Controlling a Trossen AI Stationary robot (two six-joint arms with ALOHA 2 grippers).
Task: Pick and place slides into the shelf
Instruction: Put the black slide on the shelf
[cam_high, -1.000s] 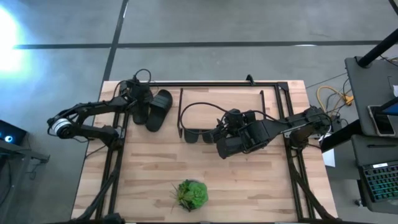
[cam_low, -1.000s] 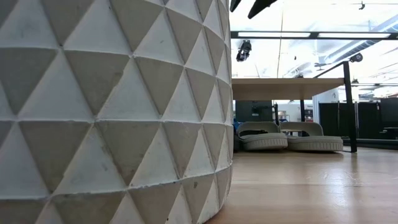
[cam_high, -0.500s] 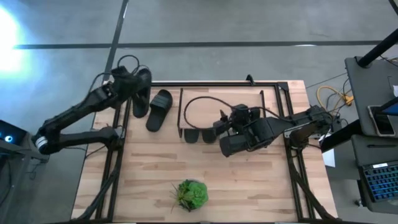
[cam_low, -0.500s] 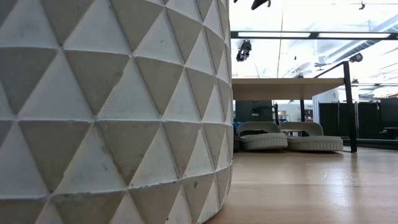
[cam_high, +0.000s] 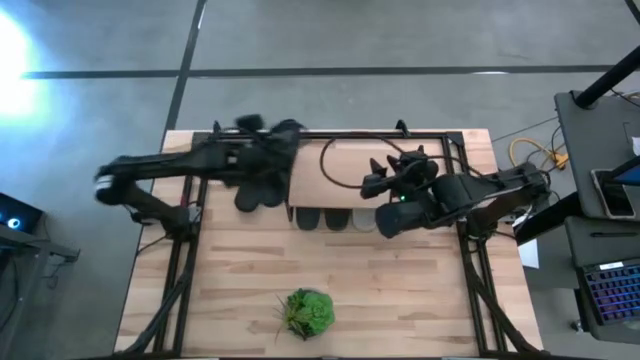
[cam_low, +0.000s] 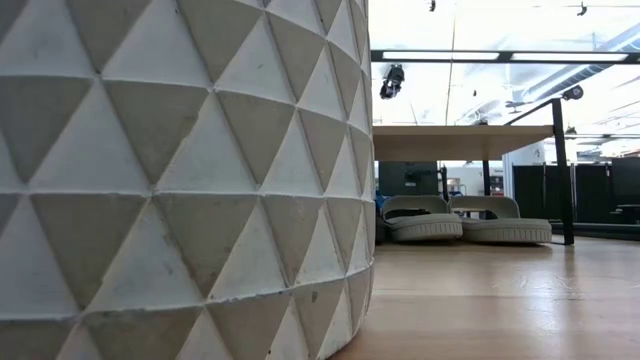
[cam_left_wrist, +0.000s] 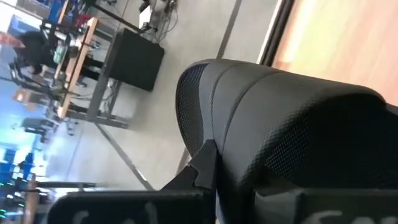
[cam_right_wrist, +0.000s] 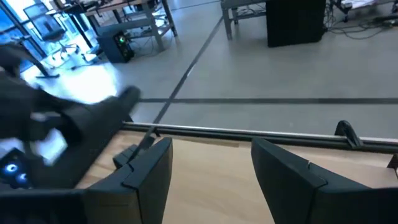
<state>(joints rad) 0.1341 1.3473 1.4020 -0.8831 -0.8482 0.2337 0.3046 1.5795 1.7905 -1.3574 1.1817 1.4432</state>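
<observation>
My left gripper (cam_high: 258, 150) hovers over the table's far-left part, just left of the shelf (cam_high: 345, 172), shut on a black slide (cam_high: 282, 140) that fills the left wrist view (cam_left_wrist: 292, 137). A second black slide (cam_high: 255, 190) lies flat on the table below it. Two more black slides (cam_high: 320, 218) poke out from under the shelf's near edge. The pale grey pair (cam_low: 462, 222) stands on the table under the plank. My right gripper (cam_right_wrist: 211, 171) is open above the shelf's wooden top (cam_right_wrist: 211, 186), and in the high view (cam_high: 392, 175) touches nothing. My left gripper holds the black slide by its broad strap (cam_left_wrist: 249, 124), lifted clear of the table. The slide itself hides the fingertips, so the kind of hold cannot be told.
A green plant (cam_high: 307, 312) in a white triangle-patterned pot (cam_low: 180, 170) stands near the table's near edge and blocks much of the low view. Black frame rails run along the table's left, right and far sides. Bare wood lies between plant and shelf.
My left gripper has lifted one black slide off the table's far-left corner and swung it right toward the shelf; its partner stayed on the table. My right gripper has moved from in front of the shelf toward the far edge, over the plank top.
</observation>
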